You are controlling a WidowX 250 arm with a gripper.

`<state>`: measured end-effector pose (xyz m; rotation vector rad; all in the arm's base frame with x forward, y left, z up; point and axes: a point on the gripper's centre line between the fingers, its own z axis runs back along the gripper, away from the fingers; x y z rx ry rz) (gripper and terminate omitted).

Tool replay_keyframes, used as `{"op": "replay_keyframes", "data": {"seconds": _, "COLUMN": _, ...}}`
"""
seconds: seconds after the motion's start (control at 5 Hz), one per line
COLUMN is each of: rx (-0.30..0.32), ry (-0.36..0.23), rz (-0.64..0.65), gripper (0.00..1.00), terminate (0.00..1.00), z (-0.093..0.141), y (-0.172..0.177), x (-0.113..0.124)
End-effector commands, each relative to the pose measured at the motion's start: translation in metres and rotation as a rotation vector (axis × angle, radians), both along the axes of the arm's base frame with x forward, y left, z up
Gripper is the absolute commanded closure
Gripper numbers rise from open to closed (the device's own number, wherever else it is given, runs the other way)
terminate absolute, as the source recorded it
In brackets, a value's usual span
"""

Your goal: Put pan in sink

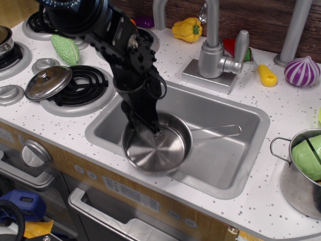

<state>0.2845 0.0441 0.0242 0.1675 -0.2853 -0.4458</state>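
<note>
The pan (161, 150), a shallow shiny steel saucepan, hangs low over the front left part of the sink (220, 113). It covers a bit of the sink's front rim. Its thin wire handle (218, 131) points right across the basin. My black gripper (153, 131) comes down from the upper left and is shut on the pan's back rim. I cannot tell whether the pan touches the sink floor.
A faucet (213, 52) stands behind the sink. A tall steel pot (301, 173) with green items sits at the right. A flat lid (47, 82) lies on the burner at the left. Toy vegetables (187, 28) line the back, with a purple onion (302, 71).
</note>
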Motion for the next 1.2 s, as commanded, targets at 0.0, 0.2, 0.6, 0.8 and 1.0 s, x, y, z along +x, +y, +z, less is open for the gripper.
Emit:
{"op": "replay_keyframes", "data": {"seconds": 0.0, "rx": 0.053, "ry": -0.053, "rz": -0.052, "gripper": 1.0, "terminate": 0.0, "z": 0.001, "y": 0.023, "x": 0.031}}
{"op": "replay_keyframes", "data": {"seconds": 0.2, "rx": 0.041, "ry": -0.072, "rz": -0.108, "gripper": 1.0, "terminate": 0.0, "z": -0.005, "y": 0.032, "x": 0.049}}
{"op": "replay_keyframes", "data": {"seconds": 0.6, "rx": -0.041, "ry": -0.149, "rz": -0.135, "gripper": 0.0, "terminate": 0.0, "z": -0.043, "y": 0.023, "x": 0.042}}
{"op": "replay_keyframes", "data": {"seconds": 0.8, "rx": -0.041, "ry": -0.149, "rz": -0.135, "gripper": 0.0, "terminate": 0.0, "z": -0.043, "y": 0.023, "x": 0.042}}
{"op": "replay_keyframes", "data": {"seconds": 1.0, "rx": -0.041, "ry": -0.149, "rz": -0.135, "gripper": 0.0, "terminate": 1.0, "z": -0.043, "y": 0.023, "x": 0.042}}
